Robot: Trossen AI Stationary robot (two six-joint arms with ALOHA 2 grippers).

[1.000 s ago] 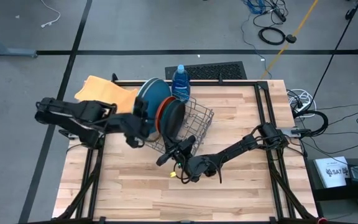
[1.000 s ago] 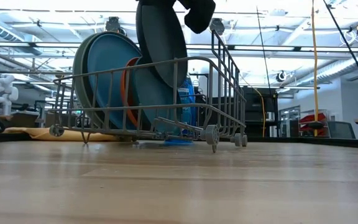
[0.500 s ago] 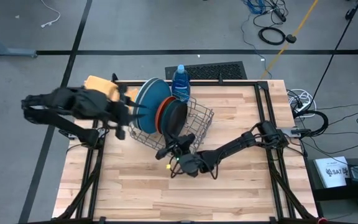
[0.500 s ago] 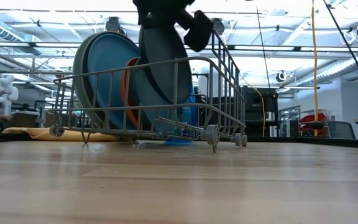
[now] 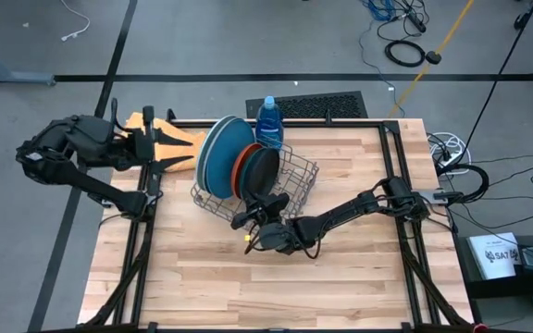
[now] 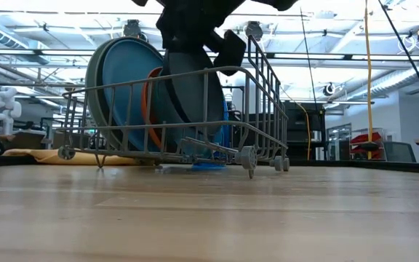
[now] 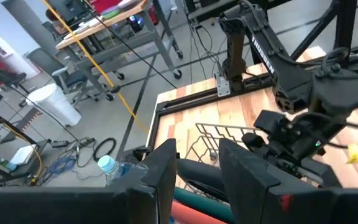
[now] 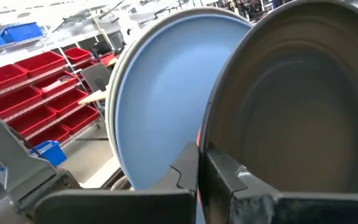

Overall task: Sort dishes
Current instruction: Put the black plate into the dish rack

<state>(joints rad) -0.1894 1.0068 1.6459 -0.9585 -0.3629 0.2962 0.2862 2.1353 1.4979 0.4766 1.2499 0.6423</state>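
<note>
A wire rack on the table holds plates standing on edge. Large grey and blue ones are at its left end, then an orange one, then the black plate. My right gripper reaches in from the table's right and is shut on the black plate, which is also in the low view and the right wrist view. My left gripper hangs open over the yellow cloth at the far left corner, touching nothing. The dark teal plate stands in the rack too. My right gripper pinches the black plate's rim between its two fingers, on the side of the plate facing the table's near edge. The fingers come slanting from the near right. The plate stands on edge, nearly upright, with its lower part inside the rack.
A blue water bottle stands just beyond the rack's far side. The light blue plate stands close behind the black one. Bare wood lies toward the near edge. Dark frame rails run along the table's sides.
My left arm has pulled back from the rack toward the table's far left corner. My right gripper has moved a little down. It still holds the black plate, which has sunk from above the rack's top wires into the rack and now stands more upright.
</note>
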